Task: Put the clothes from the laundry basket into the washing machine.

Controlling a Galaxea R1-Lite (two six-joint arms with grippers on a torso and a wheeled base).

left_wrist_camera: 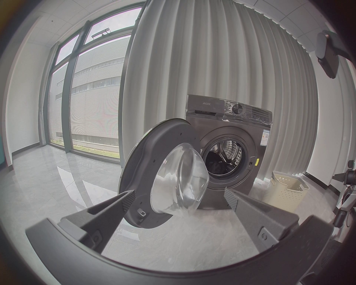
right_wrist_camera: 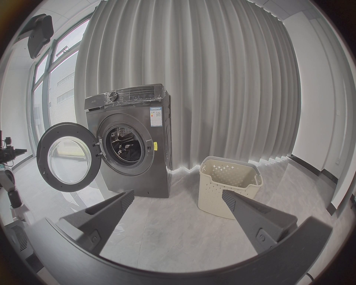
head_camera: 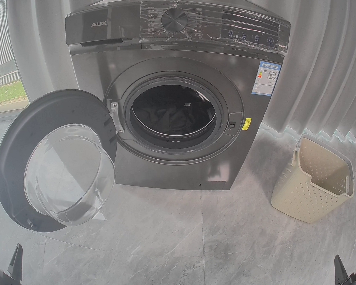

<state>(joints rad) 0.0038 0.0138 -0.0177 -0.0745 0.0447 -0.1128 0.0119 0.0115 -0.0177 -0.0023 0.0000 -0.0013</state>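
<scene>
The grey washing machine [head_camera: 172,105] stands ahead with its round door [head_camera: 54,162] swung wide to the left. Dark clothes [head_camera: 169,112] lie inside the drum. A cream laundry basket [head_camera: 314,179] sits on the floor to the machine's right, and I see nothing inside it. My left gripper [head_camera: 2,254] is low at the near left, open and holding nothing. My right gripper [head_camera: 348,260] is low at the near right, open and holding nothing. In the left wrist view the left gripper [left_wrist_camera: 178,202] faces the washing machine [left_wrist_camera: 228,148]; in the right wrist view the right gripper [right_wrist_camera: 176,204] faces the basket [right_wrist_camera: 228,183].
Grey tiled floor [head_camera: 188,244] stretches between me and the machine. White pleated curtains [head_camera: 328,65] hang behind the machine and basket. Tall windows [left_wrist_camera: 89,92] run along the left side of the room.
</scene>
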